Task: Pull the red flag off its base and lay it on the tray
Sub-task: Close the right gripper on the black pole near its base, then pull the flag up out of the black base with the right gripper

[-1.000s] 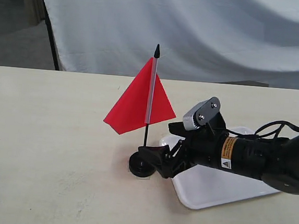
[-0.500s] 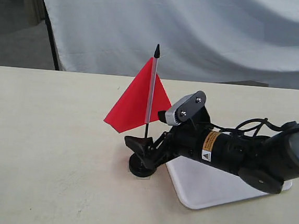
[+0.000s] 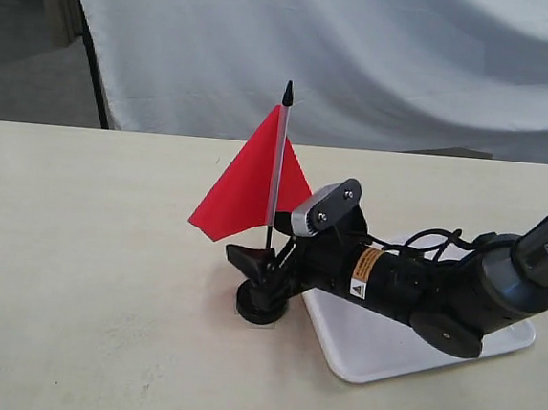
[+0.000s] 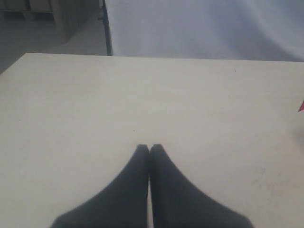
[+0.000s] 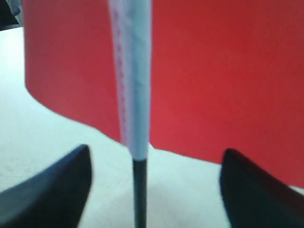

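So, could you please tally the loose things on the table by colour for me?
Red: 1, the flag
Black: 1, the base
White: 1, the tray
Total: 3

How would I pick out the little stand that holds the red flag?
On the pale table, find the white tray; just off its left corner sits the base. It is a small black domed disc, the only thing with the red flag standing upright from it.
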You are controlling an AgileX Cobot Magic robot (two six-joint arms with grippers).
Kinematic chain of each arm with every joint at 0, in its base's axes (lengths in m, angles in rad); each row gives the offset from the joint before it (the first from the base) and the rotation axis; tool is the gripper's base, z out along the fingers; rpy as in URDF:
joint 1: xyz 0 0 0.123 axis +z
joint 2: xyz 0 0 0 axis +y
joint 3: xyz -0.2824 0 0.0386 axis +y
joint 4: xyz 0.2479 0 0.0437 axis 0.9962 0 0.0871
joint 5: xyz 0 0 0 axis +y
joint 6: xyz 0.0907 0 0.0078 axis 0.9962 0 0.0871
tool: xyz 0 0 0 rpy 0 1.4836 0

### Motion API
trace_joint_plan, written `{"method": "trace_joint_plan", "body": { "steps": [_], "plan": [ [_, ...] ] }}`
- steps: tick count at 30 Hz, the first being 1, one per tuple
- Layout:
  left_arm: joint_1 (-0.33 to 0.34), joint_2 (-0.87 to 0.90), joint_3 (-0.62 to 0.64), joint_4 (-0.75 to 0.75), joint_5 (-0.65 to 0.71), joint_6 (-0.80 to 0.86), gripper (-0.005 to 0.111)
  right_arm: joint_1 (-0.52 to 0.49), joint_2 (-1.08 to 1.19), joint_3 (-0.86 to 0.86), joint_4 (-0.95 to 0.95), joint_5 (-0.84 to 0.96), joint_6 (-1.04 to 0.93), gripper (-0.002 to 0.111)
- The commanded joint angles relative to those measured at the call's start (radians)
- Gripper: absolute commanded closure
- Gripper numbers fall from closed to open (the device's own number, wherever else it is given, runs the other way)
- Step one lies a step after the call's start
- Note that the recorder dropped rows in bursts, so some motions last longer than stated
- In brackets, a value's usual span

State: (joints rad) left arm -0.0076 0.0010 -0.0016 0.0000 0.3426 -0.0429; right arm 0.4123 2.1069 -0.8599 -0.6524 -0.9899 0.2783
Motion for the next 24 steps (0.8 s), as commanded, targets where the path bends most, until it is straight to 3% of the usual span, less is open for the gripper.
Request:
{"method": "trace_joint_plan", "body": {
  "steps": [1, 6, 12, 16, 20, 24],
  "plan": [
    [-0.009, -0.001, 0.002, 0.0, -0.001, 0.001, 0.107, 0.0, 0.0, -0.005, -0.001, -0.086, -0.035, 0.109],
    [-0.009, -0.001, 0.002, 0.0, -0.001, 0.001, 0.107, -0.003, -0.008, 0.003, 0.005, -0.231, -0.001, 0.104],
    [-0.009, -0.001, 0.002, 0.0, -0.001, 0.001, 0.107, -0.005, -0.141, 0.081, 0.102, -0.231, 0.054, 0.104],
    [-0.009, -0.001, 0.002, 0.0, -0.001, 0.001, 0.107, -0.069, -0.287, 0.169, 0.206, -0.231, 0.248, 0.107],
    [-0.009, -0.001, 0.002, 0.0, -0.001, 0.001, 0.107, -0.179, -0.413, 0.236, 0.232, -0.012, 0.511, 0.107],
    [-0.009, -0.001, 0.002, 0.0, -0.001, 0.001, 0.107, -0.263, -0.464, 0.296, 0.232, 0.195, 0.61, 0.107]
  ]
}}
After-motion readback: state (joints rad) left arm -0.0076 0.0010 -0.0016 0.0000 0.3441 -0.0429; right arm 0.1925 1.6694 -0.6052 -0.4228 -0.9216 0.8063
